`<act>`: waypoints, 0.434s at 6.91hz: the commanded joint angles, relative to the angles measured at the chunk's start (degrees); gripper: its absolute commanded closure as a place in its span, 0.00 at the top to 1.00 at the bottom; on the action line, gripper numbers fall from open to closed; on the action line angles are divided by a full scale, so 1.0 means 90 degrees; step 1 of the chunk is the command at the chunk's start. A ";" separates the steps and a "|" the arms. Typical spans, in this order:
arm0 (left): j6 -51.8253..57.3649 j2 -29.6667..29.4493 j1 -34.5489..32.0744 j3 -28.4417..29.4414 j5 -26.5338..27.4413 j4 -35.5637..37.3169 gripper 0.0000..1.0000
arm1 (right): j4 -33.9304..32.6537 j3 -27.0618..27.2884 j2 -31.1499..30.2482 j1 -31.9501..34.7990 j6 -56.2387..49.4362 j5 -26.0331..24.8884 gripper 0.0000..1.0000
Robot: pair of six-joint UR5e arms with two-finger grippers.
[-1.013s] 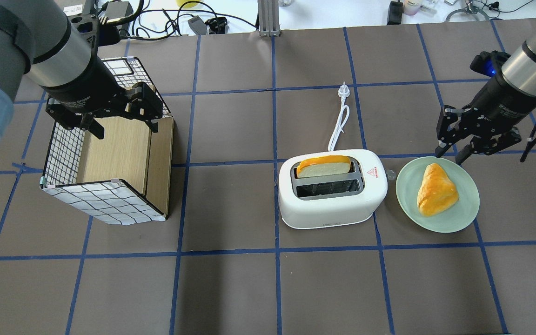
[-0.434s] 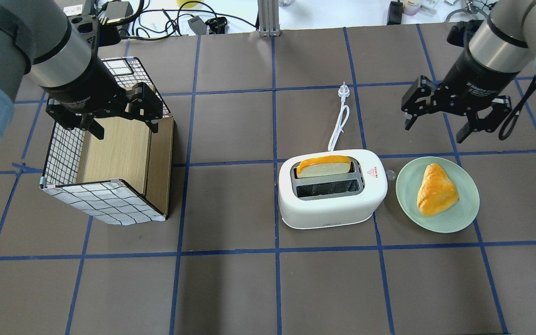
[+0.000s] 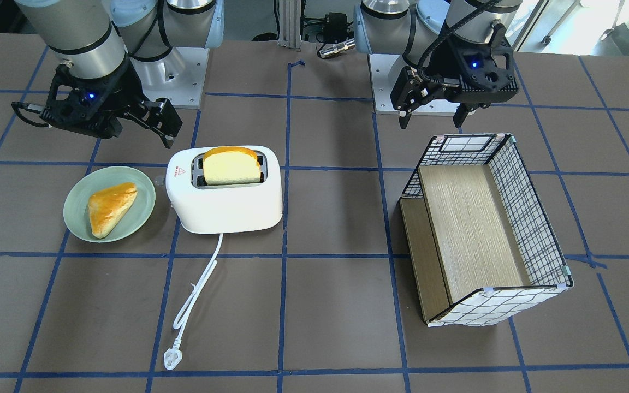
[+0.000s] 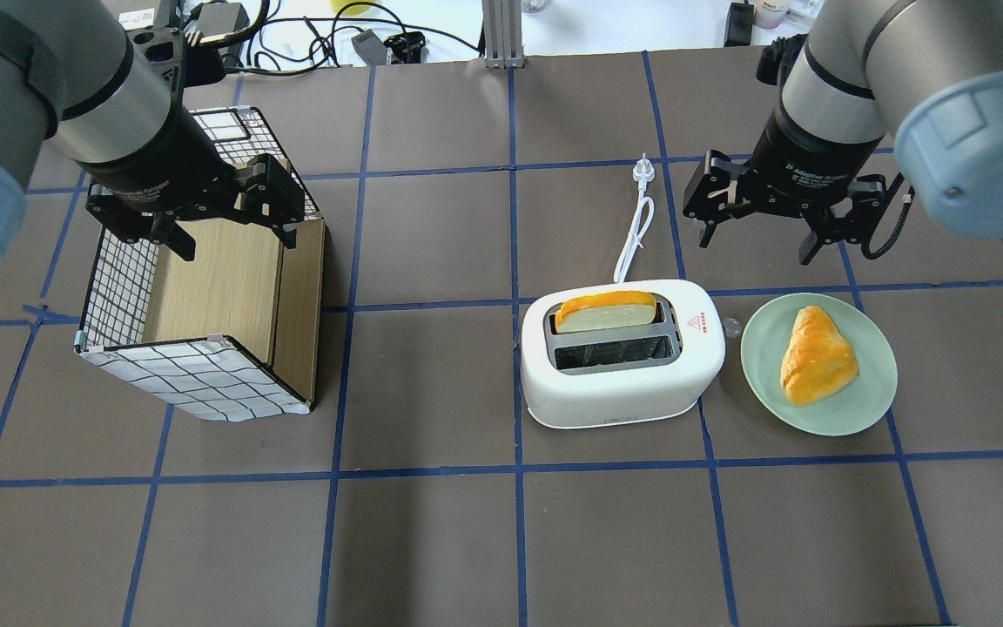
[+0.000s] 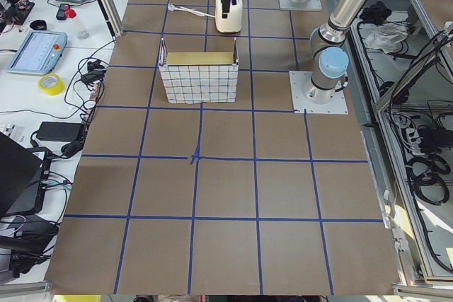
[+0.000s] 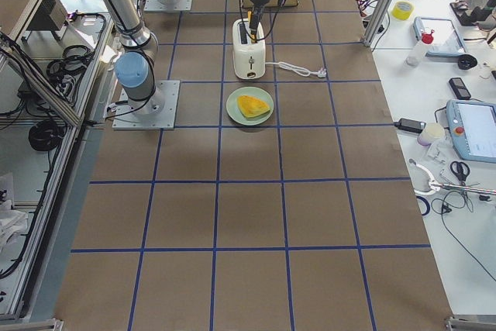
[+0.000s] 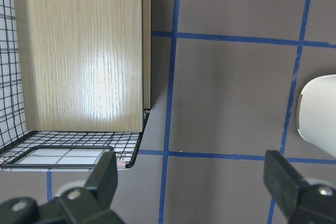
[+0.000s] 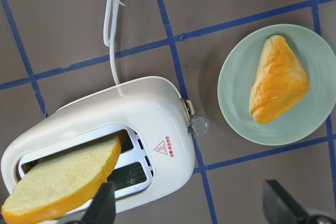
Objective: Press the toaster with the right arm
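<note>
The white toaster [image 4: 623,383] stands mid-table with a bread slice [image 4: 606,312] in its far slot; it also shows in the front view [image 3: 227,207] and the right wrist view [image 8: 142,114]. Its small clear lever knob [image 8: 198,125] sticks out of the end that faces the plate. My right gripper [image 4: 756,246] is open and empty. It hangs above the table, just beyond the toaster's lever end, and touches nothing. It shows in the front view [image 3: 108,131] too. My left gripper [image 4: 236,244] is open and empty over the basket.
A green plate [image 4: 876,383] with a golden pastry [image 4: 815,355] sits right of the toaster, close to the knob. The toaster's white cord and plug [image 4: 643,170] run away from it. A checked basket with wooden panels [image 4: 205,296] lies tipped at the left.
My right arm has swung left from over the plate's far edge toward the toaster's far right corner, and its gripper has turned. The left arm has not moved.
</note>
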 commanded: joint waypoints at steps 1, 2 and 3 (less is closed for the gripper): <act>0.0000 0.0000 0.0000 -0.0003 -0.0001 0.0000 1.00 | 0.0054 -0.0121 -0.0050 0.0116 0.0029 -0.0094 1.00; 0.0000 0.0000 0.0000 0.0007 0.0008 0.0000 1.00 | 0.0064 -0.0151 -0.0041 0.0107 0.0019 -0.0094 1.00; 0.0000 0.0000 0.0000 0.0007 0.0008 0.0000 1.00 | 0.0084 -0.0160 -0.0050 0.0097 0.0019 -0.0104 1.00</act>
